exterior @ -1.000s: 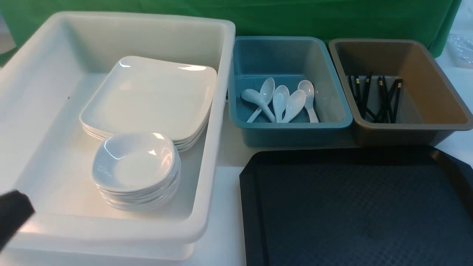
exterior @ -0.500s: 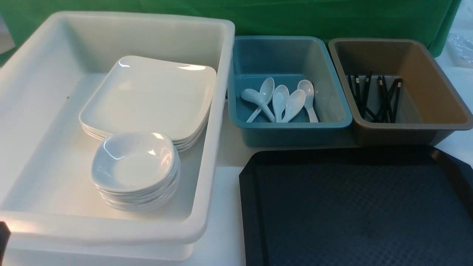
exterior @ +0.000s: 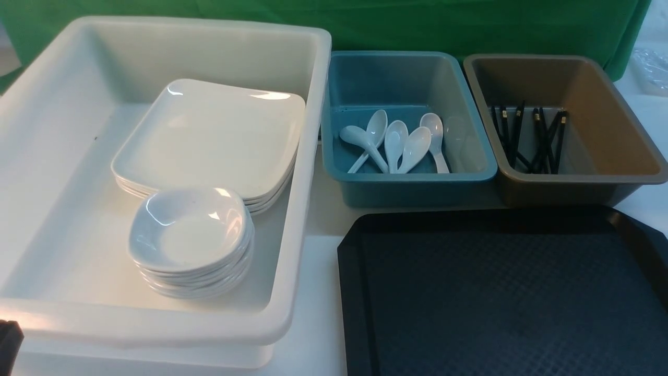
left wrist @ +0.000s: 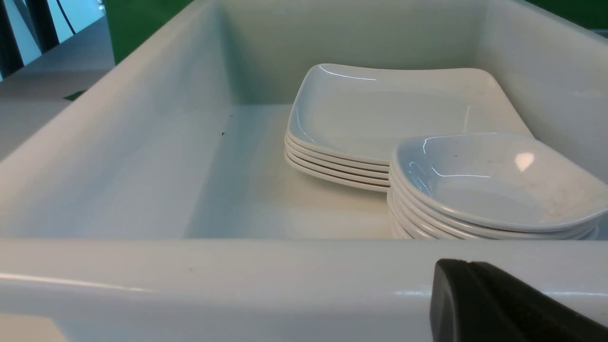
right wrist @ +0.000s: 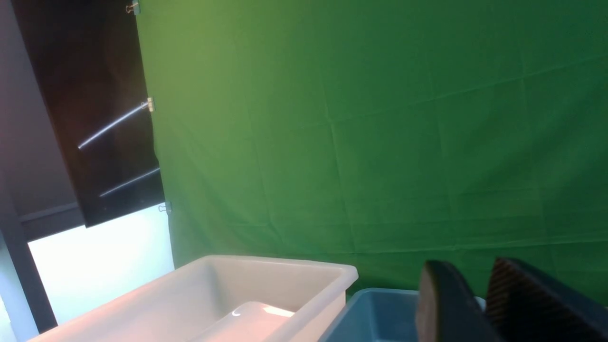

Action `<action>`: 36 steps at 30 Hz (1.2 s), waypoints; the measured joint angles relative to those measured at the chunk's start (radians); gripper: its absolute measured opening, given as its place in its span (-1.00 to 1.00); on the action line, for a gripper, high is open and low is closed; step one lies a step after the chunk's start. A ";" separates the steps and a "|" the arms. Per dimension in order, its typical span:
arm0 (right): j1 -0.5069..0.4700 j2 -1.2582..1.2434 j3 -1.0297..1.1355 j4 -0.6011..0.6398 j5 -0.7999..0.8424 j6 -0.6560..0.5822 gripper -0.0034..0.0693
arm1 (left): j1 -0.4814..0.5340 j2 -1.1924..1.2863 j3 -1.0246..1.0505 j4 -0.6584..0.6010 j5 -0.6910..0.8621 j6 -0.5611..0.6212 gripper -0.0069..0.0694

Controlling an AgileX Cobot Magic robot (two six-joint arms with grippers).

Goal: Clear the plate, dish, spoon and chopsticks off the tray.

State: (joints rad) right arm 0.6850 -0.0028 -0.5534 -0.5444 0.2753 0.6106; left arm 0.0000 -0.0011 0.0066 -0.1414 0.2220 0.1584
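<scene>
The black tray (exterior: 501, 297) lies at the front right with nothing on it. A stack of large white plates (exterior: 209, 136) and a stack of small white dishes (exterior: 190, 227) sit inside the white bin (exterior: 156, 326); both stacks also show in the left wrist view, plates (left wrist: 394, 109) and dishes (left wrist: 494, 180). Several white spoons (exterior: 402, 141) lie in the teal bin (exterior: 412, 177). Black chopsticks (exterior: 532, 138) lie in the brown bin (exterior: 574, 180). My left gripper (left wrist: 468, 262) is shut and empty, just outside the white bin's near wall; only its tip shows in the front view (exterior: 8, 339). My right gripper (right wrist: 475, 270) is slightly open, empty, raised, and out of the front view.
The three bins stand in a row behind and left of the tray. A green cloth (exterior: 417, 21) hangs behind them. A strip of white table (exterior: 318, 292) runs between the white bin and the tray.
My left gripper has drawn back toward the near left corner and now barely shows in the front view. Nothing else has moved.
</scene>
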 joint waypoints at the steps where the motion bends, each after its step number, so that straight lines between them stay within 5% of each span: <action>1: 0.000 0.000 0.000 0.000 0.000 0.000 -0.40 | 0.000 0.000 0.000 0.000 0.000 0.000 -0.81; 23: 0.000 0.000 0.000 0.030 -0.003 -0.045 -0.27 | 0.000 0.000 0.000 0.001 0.000 0.000 -0.81; 29: 0.000 0.008 0.011 0.473 -0.026 -0.571 -0.26 | 0.000 0.000 0.000 0.001 0.000 0.000 -0.81; 36: 0.000 0.020 0.084 0.571 -0.083 -0.674 -0.26 | 0.000 0.000 0.000 0.001 0.000 0.000 -0.81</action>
State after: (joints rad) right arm 0.6850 0.0176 -0.4691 0.0264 0.1925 -0.0637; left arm 0.0000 -0.0011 0.0066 -0.1406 0.2220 0.1584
